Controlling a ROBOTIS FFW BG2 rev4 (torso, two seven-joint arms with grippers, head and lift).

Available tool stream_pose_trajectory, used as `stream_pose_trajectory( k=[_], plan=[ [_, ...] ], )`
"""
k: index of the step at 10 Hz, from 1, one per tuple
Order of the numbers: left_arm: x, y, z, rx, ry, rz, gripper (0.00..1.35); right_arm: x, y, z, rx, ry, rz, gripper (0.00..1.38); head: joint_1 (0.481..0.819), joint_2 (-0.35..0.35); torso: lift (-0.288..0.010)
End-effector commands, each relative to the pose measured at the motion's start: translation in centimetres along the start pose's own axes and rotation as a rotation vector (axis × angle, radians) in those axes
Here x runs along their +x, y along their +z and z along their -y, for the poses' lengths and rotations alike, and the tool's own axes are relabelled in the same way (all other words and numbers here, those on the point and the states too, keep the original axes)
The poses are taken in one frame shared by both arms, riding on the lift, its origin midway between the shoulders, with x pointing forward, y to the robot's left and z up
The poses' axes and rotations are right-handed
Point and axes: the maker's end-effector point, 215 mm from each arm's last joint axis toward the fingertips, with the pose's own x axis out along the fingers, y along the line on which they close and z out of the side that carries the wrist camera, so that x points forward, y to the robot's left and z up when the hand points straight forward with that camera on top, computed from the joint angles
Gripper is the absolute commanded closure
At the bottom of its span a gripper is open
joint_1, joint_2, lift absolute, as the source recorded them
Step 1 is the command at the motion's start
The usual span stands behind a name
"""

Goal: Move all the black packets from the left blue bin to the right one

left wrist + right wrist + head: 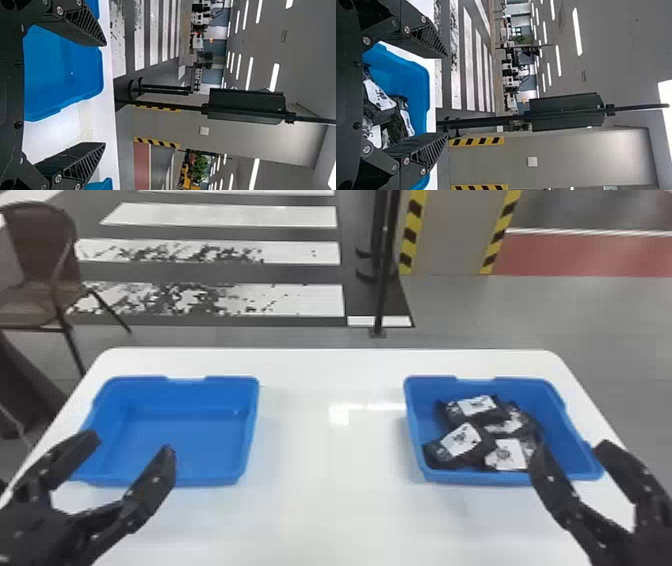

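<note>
Holding the black packets [462, 442]: right blue bin [547, 407]

Head view: left tool [131, 444] and right tool [571, 447] stand wide near the left blue bin [175, 460] and right blue bin on the desk [325, 490]. 
Left wrist view: left tool [105, 94], fingers spread. 
Right wrist view: right tool [447, 95], likewise.

I'm seeing the black packets [462, 441] lying in a loose, overlapping heap inside the right blue bin [557, 425], their creased, glossy black wrappers carrying white labels with dark printing, some facing up and tilting at different angles. From my head view, the heap is sitting toward the bin's left and near sides, while the bin itself is standing upright on its base. I'm also seeing the left blue bin [175, 440] resting upright, its smooth floor showing.
</note>
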Motion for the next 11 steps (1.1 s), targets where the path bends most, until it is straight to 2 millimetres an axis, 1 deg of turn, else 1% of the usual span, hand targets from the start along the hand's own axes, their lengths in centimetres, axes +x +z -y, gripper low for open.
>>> stream_pose_trajectory(
  k=[1,11],
  plan=[
    [-0.01,-0.08,-0.01,-0.004,0.001,-0.002,0.15,-0.02,-0.11,0.03,0.004,-0.001,-0.001,0.36,0.695,-0.027,-0.140],
    [-0.10,-0.36,0.14,-0.026,-0.003,-0.005,0.15,0.00,-0.31,0.07,0.022,-0.003,0.000,0.36,0.695,-0.031,-0.140]
  ],
)
